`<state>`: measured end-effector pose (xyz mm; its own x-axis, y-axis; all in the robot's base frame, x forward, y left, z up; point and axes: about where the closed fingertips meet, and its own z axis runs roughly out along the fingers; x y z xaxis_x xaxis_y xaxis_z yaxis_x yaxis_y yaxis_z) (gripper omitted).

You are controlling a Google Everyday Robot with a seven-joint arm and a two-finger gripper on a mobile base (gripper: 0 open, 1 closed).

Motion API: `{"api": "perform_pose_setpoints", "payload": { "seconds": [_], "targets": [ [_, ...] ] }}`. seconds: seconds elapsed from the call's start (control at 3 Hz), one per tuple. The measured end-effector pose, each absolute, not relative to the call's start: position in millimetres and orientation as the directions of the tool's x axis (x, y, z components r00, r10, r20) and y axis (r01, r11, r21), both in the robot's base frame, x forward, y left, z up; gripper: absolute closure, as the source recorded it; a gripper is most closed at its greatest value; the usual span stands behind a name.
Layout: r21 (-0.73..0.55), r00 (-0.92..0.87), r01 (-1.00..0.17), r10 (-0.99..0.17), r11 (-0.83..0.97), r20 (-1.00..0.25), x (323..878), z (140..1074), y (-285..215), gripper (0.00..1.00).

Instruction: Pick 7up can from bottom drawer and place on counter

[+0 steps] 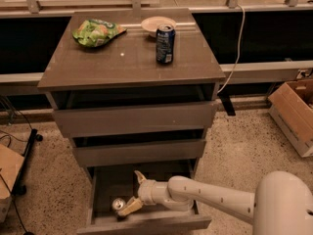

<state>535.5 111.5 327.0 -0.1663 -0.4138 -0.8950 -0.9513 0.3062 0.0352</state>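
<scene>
One cabinet, three drawers. Its tabletop [132, 65] sits well above the fingers and carries a dark blue can [165, 44], a green snack bag [95, 31] and a pale bowl [156, 23]. The bottom drawer [146, 225] is pulled open, and we see the white arm [215, 197] reaching into it from the right. The gripper [133, 192] is inside the drawer, its fingers [129, 208] spread apart and holding nothing: one points up, the other lies low. The 7up can [118, 204] stands on the drawer floor just beside the lower fingertip, to its left, outside the gap. We cannot tell if they touch.

Risks, as we judge them:
- **Closing now:** the fingers would pinch air or clip the can's rim and tip it, since it isn't centred between them.
- **Pushing forward:** this could shove the can toward the drawer's left wall.
- **Lifting:** the fingers hold nothing, so a straight rise would leave the can in the drawer.
</scene>
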Motion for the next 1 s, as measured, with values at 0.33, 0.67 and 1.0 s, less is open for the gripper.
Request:
{"api": "perform_pose_setpoints", "payload": {
  "seconds": [0.33, 0.67, 1.0],
  "targets": [
    [0.044, -0.158, -0.961, -0.41, 0.274, -0.898, 534, 315, 131, 0.0],
    [0.055, -0.153, -0.97, -0.419, 0.236, -0.895, 536, 299, 153, 0.0],
    [0.053, -0.151, -0.971, -0.427, 0.233, -0.891, 536, 298, 156, 0.0]
  ]
}}
